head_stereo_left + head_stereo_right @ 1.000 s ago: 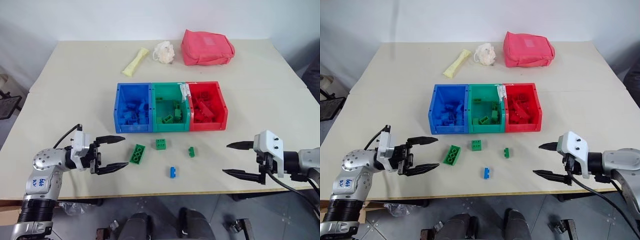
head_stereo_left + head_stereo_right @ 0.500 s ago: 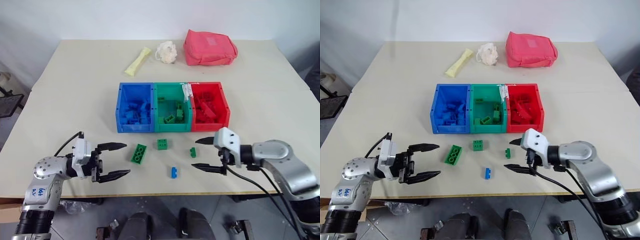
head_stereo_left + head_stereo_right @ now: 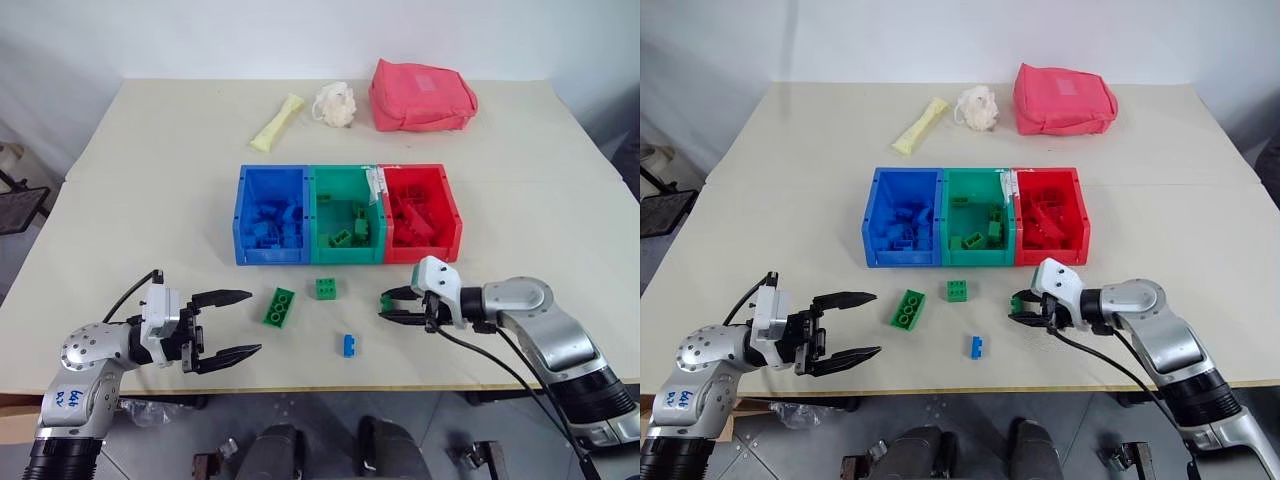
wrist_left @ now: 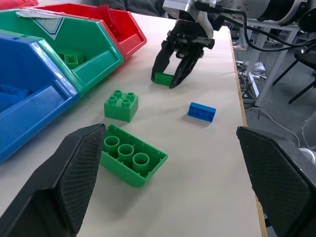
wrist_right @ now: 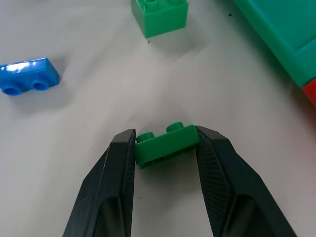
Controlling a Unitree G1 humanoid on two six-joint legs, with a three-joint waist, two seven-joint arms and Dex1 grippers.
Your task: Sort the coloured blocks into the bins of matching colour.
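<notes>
On your left, the left gripper (image 3: pixel 232 324) hovers level above the table (image 3: pixel 120 200) with its fingers spread wide and nothing between them; just beyond it lie the large green block (image 3: pixel 278 306) and the square green block (image 3: pixel 325 288), with the blue block (image 3: pixel 347 345) nearer the table's front edge. Behind these stand the bins (image 3: pixel 347 213), blue, green and red from left to right, each holding blocks of its own colour. On your right, the right gripper (image 5: pixel 165 143) is clamped on the small green block (image 5: pixel 167 143), which sits on the table in front of the seam between the green and red bins
</notes>
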